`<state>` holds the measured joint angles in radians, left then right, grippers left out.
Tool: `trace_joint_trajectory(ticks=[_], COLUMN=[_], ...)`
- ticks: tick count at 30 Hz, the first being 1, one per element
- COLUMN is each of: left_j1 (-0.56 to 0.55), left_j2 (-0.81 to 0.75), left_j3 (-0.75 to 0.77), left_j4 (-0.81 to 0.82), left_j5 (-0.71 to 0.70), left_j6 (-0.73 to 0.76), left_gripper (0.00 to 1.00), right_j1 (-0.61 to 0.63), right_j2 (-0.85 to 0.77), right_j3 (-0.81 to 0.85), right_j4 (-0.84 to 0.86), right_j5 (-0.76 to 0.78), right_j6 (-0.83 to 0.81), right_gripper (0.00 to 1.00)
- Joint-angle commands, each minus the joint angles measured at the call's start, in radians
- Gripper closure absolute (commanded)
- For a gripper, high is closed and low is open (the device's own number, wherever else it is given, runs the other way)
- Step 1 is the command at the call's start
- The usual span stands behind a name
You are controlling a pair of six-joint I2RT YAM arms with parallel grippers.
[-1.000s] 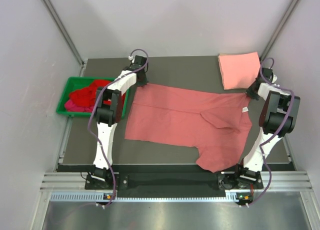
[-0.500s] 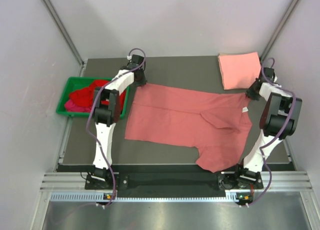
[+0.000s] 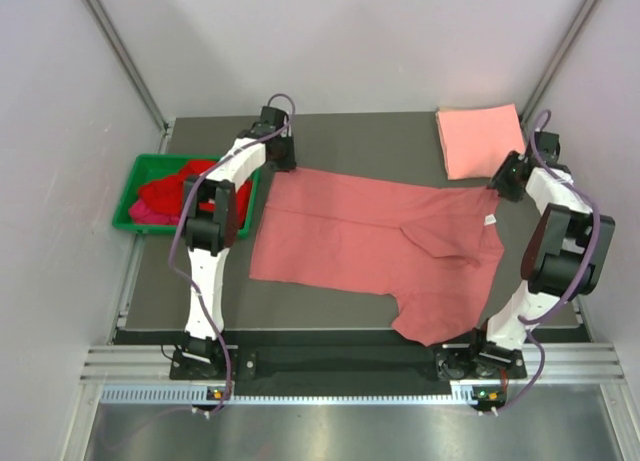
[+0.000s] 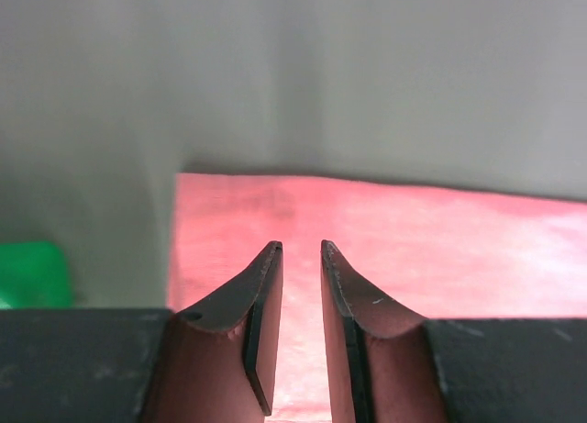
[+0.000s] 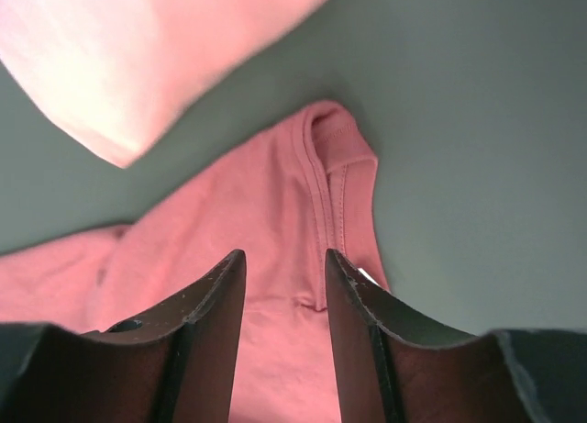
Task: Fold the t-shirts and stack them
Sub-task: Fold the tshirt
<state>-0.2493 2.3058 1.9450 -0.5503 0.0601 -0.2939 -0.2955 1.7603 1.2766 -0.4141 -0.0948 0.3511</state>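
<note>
A dusty rose-red t-shirt [image 3: 370,239] lies spread flat across the dark table, one sleeve pointing toward the near edge. A salmon pink t-shirt [image 3: 478,139] sits folded at the back right. My left gripper [image 3: 283,162] hovers over the spread shirt's far left corner; in the left wrist view its jaws [image 4: 300,249] stand slightly open with only the shirt [image 4: 413,249] below. My right gripper [image 3: 501,182] is at the far right corner. It is open [image 5: 284,255] above the ribbed collar [image 5: 326,166], holding nothing. The folded shirt's edge [image 5: 119,47] shows beyond.
A green plastic bin [image 3: 128,193] stands on the table's left side, holding bright red and magenta t-shirts [image 3: 175,191]; its corner [image 4: 32,272] shows in the left wrist view. Grey walls enclose the table on three sides.
My right gripper has opened and let go of the shirt's collar corner, the wrist shifting slightly back. The left gripper has edged back and its jaws have parted a little.
</note>
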Motion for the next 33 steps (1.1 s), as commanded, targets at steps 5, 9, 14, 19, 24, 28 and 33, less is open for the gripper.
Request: trace_joint_trajectory(ticks=[5, 9, 14, 19, 24, 28, 33], left_j1=[0.002, 0.002, 0.004, 0.021, 0.030, 0.030, 0.030], left_j2=[0.053, 0.081, 0.095, 0.090, 0.069, 0.063, 0.104], left_j3=[0.037, 0.058, 0.054, 0.029, -0.017, -0.020, 0.034], left_j4=[0.009, -0.013, -0.033, -0.065, -0.020, 0.027, 0.053], left_j5=[0.040, -0.029, -0.117, -0.192, -0.252, -0.244, -0.212], left_j6=[0.009, -0.014, -0.057, -0.143, -0.218, -0.260, -0.284], left_gripper=[0.72, 0.72, 0.73, 0.73, 0.74, 0.74, 0.74], right_j1=[-0.011, -0.011, -0.011, -0.021, -0.028, -0.028, -0.028], right_j2=[0.065, 0.123, 0.168, 0.143, 0.116, 0.119, 0.182], right_j3=[-0.045, -0.042, -0.037, -0.066, -0.102, -0.112, -0.017], right_j4=[0.001, 0.017, 0.026, 0.063, 0.178, 0.285, 0.261], right_j5=[-0.042, -0.029, -0.004, 0.119, 0.145, 0.113, 0.069], right_j6=[-0.021, -0.020, 0.003, 0.031, 0.089, 0.130, 0.137], right_gripper=[0.59, 0.61, 0.68, 1.00, 1.00, 1.00, 1.00])
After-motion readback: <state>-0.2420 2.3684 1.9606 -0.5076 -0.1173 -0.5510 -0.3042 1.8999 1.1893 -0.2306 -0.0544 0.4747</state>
